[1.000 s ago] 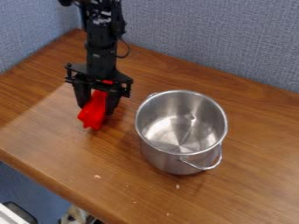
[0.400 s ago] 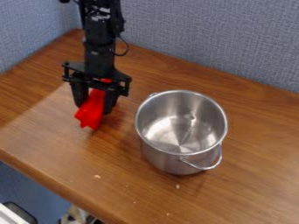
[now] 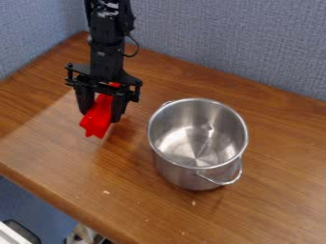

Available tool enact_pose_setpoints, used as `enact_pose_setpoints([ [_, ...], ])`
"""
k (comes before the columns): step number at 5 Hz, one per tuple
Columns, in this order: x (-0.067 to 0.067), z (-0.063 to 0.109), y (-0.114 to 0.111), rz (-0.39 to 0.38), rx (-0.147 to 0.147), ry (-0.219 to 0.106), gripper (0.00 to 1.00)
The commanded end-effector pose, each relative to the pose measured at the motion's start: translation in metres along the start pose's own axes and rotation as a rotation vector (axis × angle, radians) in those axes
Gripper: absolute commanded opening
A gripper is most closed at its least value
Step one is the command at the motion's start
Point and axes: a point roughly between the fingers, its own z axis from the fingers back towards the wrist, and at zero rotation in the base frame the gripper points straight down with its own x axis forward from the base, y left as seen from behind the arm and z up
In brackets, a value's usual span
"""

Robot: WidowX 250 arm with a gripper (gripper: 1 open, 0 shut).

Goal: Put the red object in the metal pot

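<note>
The gripper [image 3: 105, 100] is clamped on the upper end of the red block [image 3: 98, 119], which hangs tilted just above the wooden table [image 3: 51, 152] left of the metal pot [image 3: 197, 143]; it looks light, stiff and somewhat slick, so an end grip may pivot.

hand [image 3: 105, 107] clamped on red object [image 3: 98, 118] | above table [image 3: 51, 133] | metal pot [image 3: 197, 143] right, apart
</note>
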Motion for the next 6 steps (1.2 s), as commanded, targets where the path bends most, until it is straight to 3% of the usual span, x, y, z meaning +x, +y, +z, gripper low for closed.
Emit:
enact_pose_setpoints([
  [1, 0.004, 0.025, 0.003, 0.006, -0.001, -0.081, 0.00],
  [5, -0.001, 0.032, 0.003, 0.006, -0.008, -0.076, 0.00],
  [6, -0.007, 0.045, -0.002, -0.015, -0.020, -0.092, 0.00],
])
